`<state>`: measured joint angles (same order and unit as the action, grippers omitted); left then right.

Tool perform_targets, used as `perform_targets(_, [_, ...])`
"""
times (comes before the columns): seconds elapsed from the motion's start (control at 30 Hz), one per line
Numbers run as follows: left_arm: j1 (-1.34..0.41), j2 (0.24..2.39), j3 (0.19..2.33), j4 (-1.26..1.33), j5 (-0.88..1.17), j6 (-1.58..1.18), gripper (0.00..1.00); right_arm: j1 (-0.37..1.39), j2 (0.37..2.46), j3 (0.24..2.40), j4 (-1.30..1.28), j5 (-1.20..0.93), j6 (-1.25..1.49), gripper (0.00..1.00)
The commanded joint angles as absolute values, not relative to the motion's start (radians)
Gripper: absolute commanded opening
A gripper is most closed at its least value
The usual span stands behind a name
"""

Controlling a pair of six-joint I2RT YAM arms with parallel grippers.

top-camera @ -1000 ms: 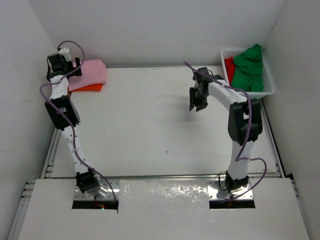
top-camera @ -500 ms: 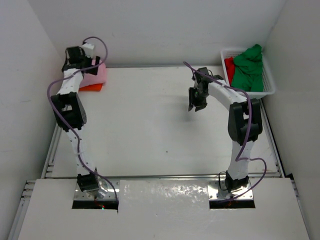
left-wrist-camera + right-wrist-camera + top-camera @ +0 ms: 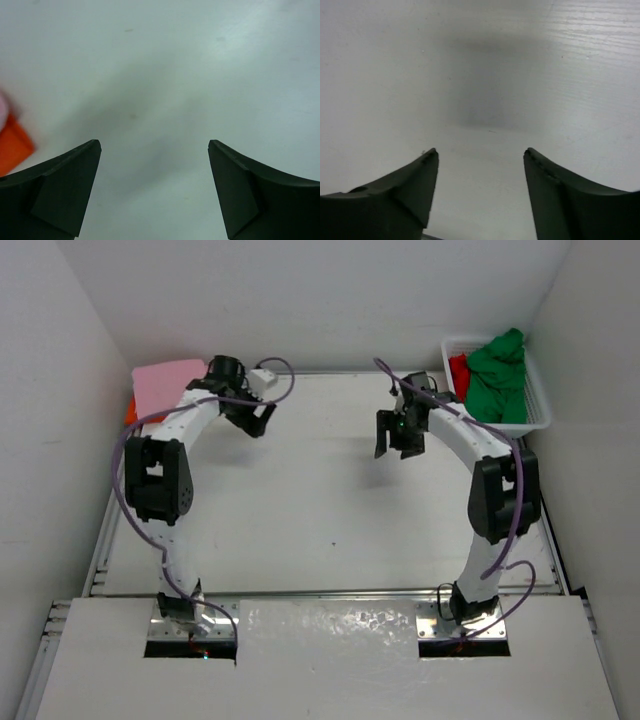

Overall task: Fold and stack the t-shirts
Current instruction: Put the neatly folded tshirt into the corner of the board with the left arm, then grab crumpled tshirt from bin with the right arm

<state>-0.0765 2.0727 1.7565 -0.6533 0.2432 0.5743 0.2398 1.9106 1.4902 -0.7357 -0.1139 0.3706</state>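
Both grippers hang over the bare table with nothing in them. The left gripper has its jaws spread wide, beside the stack in the far-left corner. The right gripper has its jaws apart too, between the table's middle and the basket.

Two shirts look done to me: the pink t-shirt lies folded on top of the orange t-shirt, of which only an edge shows. The green t-shirt is heaped in the basket at the far right, lying over the red t-shirt.

I'd say fetching the green one comes next, and the right arm is the nearer. To do it well, pinch one clear bunch of green high on the heap, away from the red, and lift straight up past the rim so neither the basket nor the red shirt comes along. Then spread it flat on the open middle of the table, where both arms can reach it.

I can read no brand, label or writing anywhere.
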Motion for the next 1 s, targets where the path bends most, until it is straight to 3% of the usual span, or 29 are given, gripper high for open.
perform_targets(0.0, [-0.149,1.915,1.651,-0.678,0.284,0.523,0.87,0.190,1.787,1.482,-0.677,-0.156,0.339,0.70])
perform_targets(0.07, [-0.169,1.864,1.562,-0.676,0.267,0.506,0.87,0.134,1.751,1.508,-0.676,-0.201,0.325,0.79])
perform_targets(0.1, [-0.176,1.847,1.533,-0.676,0.255,0.506,0.87,0.111,1.744,1.525,-0.678,-0.216,0.322,0.88])
perform_targets(0.17, [-0.205,1.790,1.440,-0.673,0.195,0.515,0.88,0.046,1.744,1.601,-0.692,-0.227,0.310,0.93])
perform_targets(0.33, [-0.219,1.661,1.312,-0.655,0.225,0.528,0.87,-0.055,1.834,1.903,-0.700,-0.173,0.301,0.95])
perform_targets(0.4, [-0.219,1.646,1.296,-0.650,0.212,0.522,0.88,-0.110,1.922,2.004,-0.683,-0.146,0.350,0.86])
perform_targets(0.5, [-0.221,1.647,1.299,-0.644,0.181,0.508,0.87,-0.202,2.038,2.158,-0.625,-0.143,0.463,0.47])
perform_targets(0.53, [-0.221,1.647,1.298,-0.641,0.178,0.509,0.87,-0.221,2.058,2.180,-0.570,-0.137,0.492,0.26])
perform_targets(0.6, [-0.221,1.652,1.296,-0.629,0.160,0.514,0.87,-0.261,2.109,2.175,-0.493,-0.120,0.538,0.21])
perform_targets(0.7, [-0.221,1.670,1.296,-0.600,0.134,0.529,0.87,-0.265,2.198,2.210,-0.362,-0.054,0.499,0.48])
perform_targets(0.73, [-0.222,1.683,1.313,-0.595,0.126,0.519,0.87,-0.265,2.233,2.241,-0.347,-0.042,0.492,0.64])
perform_targets(0.77, [-0.222,1.713,1.330,-0.604,0.117,0.509,0.87,-0.265,2.271,2.276,-0.357,-0.023,0.473,0.70])
perform_targets(0.83, [-0.222,1.752,1.383,-0.639,0.121,0.499,0.87,-0.265,2.368,2.348,-0.374,0.067,0.439,0.79])
perform_targets(0.97, [-0.233,1.865,1.456,-0.710,0.121,0.523,0.85,-0.265,2.453,2.318,-0.321,0.251,0.315,0.80])
